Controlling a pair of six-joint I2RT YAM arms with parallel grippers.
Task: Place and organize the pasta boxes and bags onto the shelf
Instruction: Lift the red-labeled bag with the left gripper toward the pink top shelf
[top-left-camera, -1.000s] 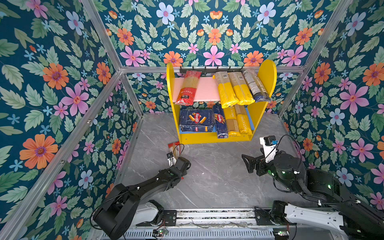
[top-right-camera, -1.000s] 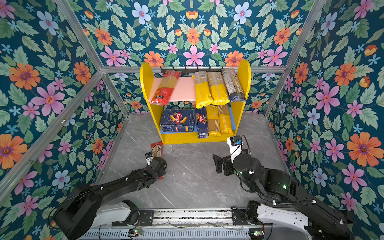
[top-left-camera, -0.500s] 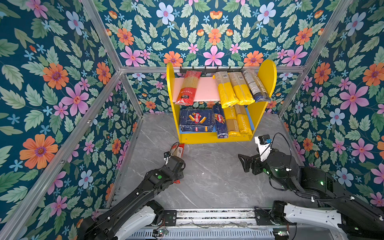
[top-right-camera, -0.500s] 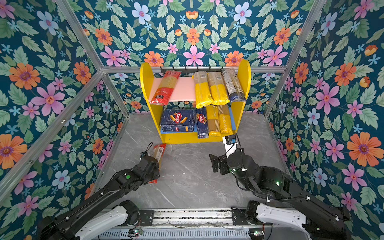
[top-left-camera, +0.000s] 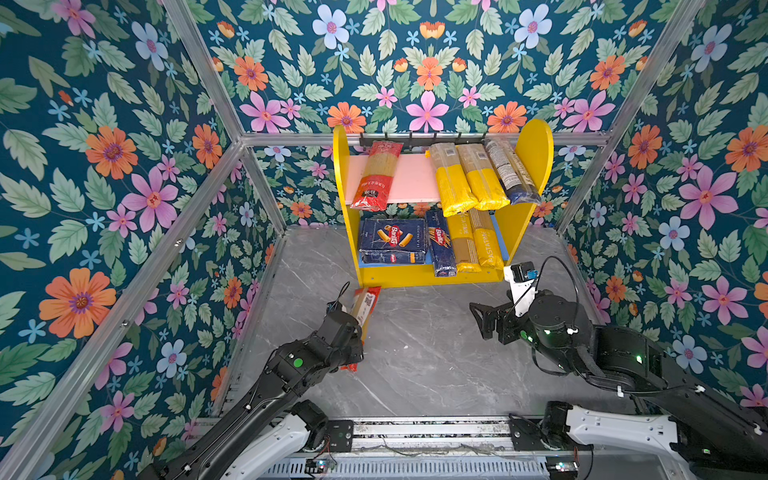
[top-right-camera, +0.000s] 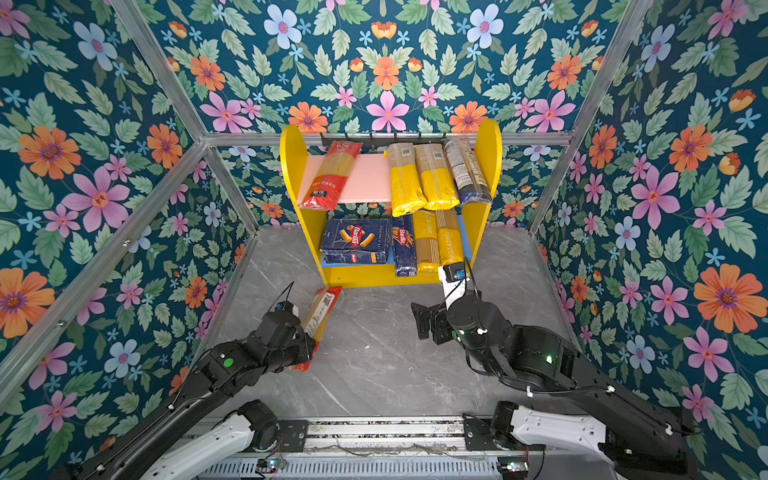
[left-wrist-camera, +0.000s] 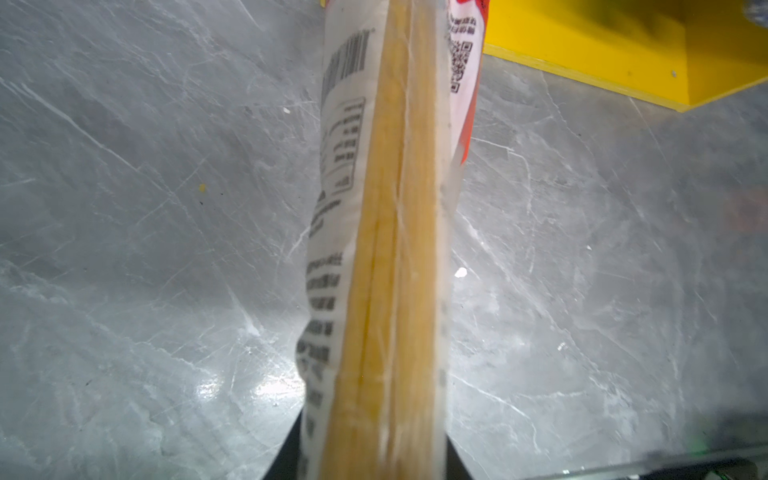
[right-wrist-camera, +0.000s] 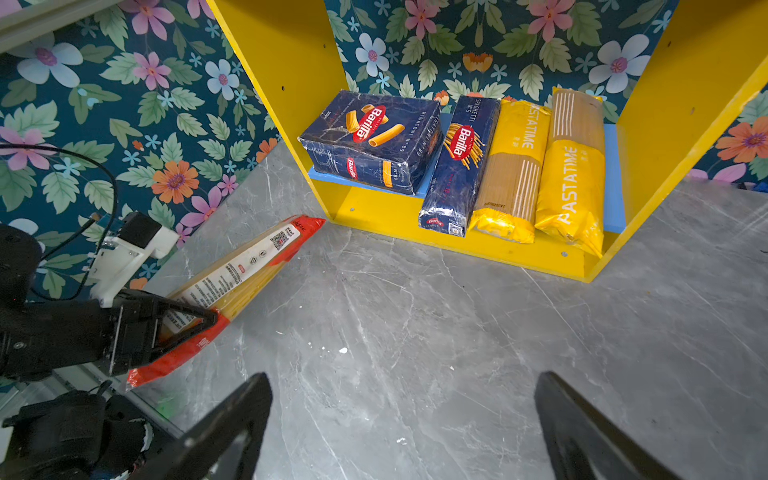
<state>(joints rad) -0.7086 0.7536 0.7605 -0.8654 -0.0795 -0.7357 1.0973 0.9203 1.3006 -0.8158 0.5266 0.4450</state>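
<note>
My left gripper (top-left-camera: 353, 332) (top-right-camera: 305, 336) is shut on a red-ended spaghetti bag (top-left-camera: 366, 305) (top-right-camera: 321, 309) (left-wrist-camera: 390, 249), held lengthways well above the floor. Its far end points at the front left corner of the yellow shelf (top-left-camera: 536, 145) (top-right-camera: 291, 149) (right-wrist-camera: 291, 62). The right wrist view shows the left gripper's fingers (right-wrist-camera: 195, 324) clamped near the bag's (right-wrist-camera: 249, 270) near red end. My right gripper (top-left-camera: 486, 322) (top-right-camera: 424, 322) (right-wrist-camera: 401, 382) hangs open and empty before the shelf's right side. On the lower board lie two Barilla boxes (top-left-camera: 392, 245) (top-left-camera: 439, 245).
The pink upper board carries a red-ended bag (top-left-camera: 376, 174), two yellow bags (top-left-camera: 453, 183) and a clear blue-ended bag (top-left-camera: 511, 174), with a bare gap (top-left-camera: 415, 178) between them. Two more yellow bags (top-left-camera: 473, 245) fill the lower right. Floral walls (top-left-camera: 124, 208) close in three sides.
The left arm has raised its wrist, and the red-ended bag now shows at full length, pointing at the shelf. The right gripper has drifted slightly left, still open.
</note>
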